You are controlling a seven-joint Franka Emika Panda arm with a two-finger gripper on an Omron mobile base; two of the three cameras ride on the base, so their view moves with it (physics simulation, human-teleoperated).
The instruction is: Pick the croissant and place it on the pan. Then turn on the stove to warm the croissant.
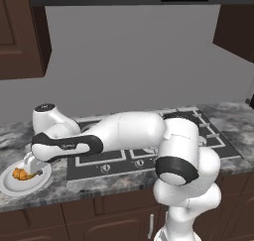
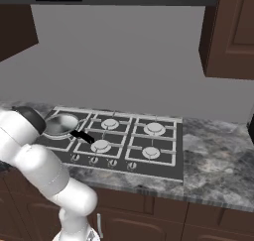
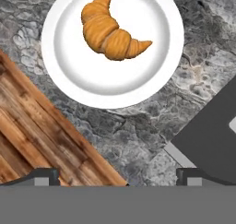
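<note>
Landmark: plate (image 3: 69, 78), white, round, on the grey marble counter (image 3: 138, 131).

Nearest, hand view: gripper (image 3: 117, 177) above the counter just short of the plate; jaws spread wide, nothing between them. One fingertip (image 3: 44, 174) sits over the wooden floor (image 3: 32, 140) past the counter edge, the other over the dark corner of the stove (image 3: 212, 140) beside the plate.

Croissant (image 3: 110, 29) lies on the plate, in the half away from the gripper, untouched. Left base view: same croissant (image 1: 22, 174) on the plate (image 1: 25, 186), with the gripper (image 1: 31, 163) directly over it, hand pointing down.

Beyond the plate: stove (image 1: 139, 158) begins just beside it; arm (image 1: 124, 133) stretches across the stove's front toward the plate. Knob row (image 2: 101, 161) along the stove's front edge.

Farthest from the plate: pan (image 2: 60, 123) on the rear burner at the stove's plate-side end, black handle angled toward the stove centre. Pan empty.
</note>
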